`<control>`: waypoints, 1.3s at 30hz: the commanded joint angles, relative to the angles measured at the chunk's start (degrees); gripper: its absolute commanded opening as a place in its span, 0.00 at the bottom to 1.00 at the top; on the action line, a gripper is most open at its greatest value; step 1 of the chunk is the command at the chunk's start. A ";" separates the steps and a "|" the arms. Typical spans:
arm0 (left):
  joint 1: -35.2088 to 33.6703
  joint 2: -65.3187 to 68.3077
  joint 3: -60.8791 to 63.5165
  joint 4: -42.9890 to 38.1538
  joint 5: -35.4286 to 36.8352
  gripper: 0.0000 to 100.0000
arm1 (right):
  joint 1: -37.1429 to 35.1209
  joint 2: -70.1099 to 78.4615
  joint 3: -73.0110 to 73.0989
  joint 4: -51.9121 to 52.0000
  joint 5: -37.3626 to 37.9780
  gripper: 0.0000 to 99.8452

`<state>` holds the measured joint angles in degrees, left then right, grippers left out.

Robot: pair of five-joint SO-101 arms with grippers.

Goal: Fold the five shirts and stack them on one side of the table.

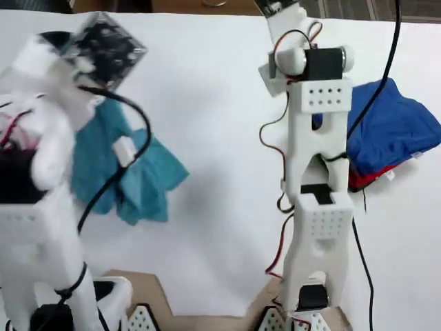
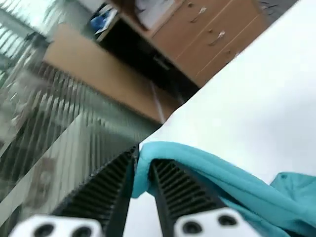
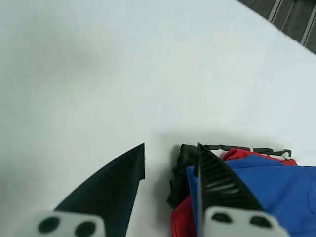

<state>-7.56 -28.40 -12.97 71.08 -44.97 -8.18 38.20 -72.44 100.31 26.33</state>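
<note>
My left gripper [image 2: 142,159] is shut on a fold of the teal shirt [image 2: 237,182], which trails away from the jaws over the white table. In the high view the teal shirt [image 1: 138,172] hangs and lies crumpled at the left beside the left arm [image 1: 41,158]. At the right a stack has a blue shirt [image 1: 393,131] on top, with a red shirt [image 1: 362,178] under it. My right gripper [image 3: 171,147] is open just above the table, one finger at the stack's edge, where black [image 3: 180,173], red [image 3: 180,217] and blue [image 3: 276,192] layers show.
The right arm [image 1: 317,138] stands upright in the middle right, with cables running beside it. The white table [image 1: 220,138] is bare between the teal shirt and the stack. Cardboard [image 1: 158,303] lies by the arm bases at the front edge. Wooden cabinets [image 2: 207,39] stand behind the table.
</note>
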 commanded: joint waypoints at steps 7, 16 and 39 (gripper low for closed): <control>5.27 -0.62 9.10 -16.44 -0.35 0.02 | -5.85 8.22 6.15 0.84 -0.44 0.19; -5.01 4.92 24.75 -28.84 -3.43 0.02 | -17.98 9.10 7.03 0.84 0.09 0.19; -16.09 11.60 26.68 -34.37 -7.82 0.02 | -38.99 6.90 18.02 0.66 -0.09 0.20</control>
<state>-23.03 -16.62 14.02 38.20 -52.53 -45.36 47.78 -54.07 100.22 26.33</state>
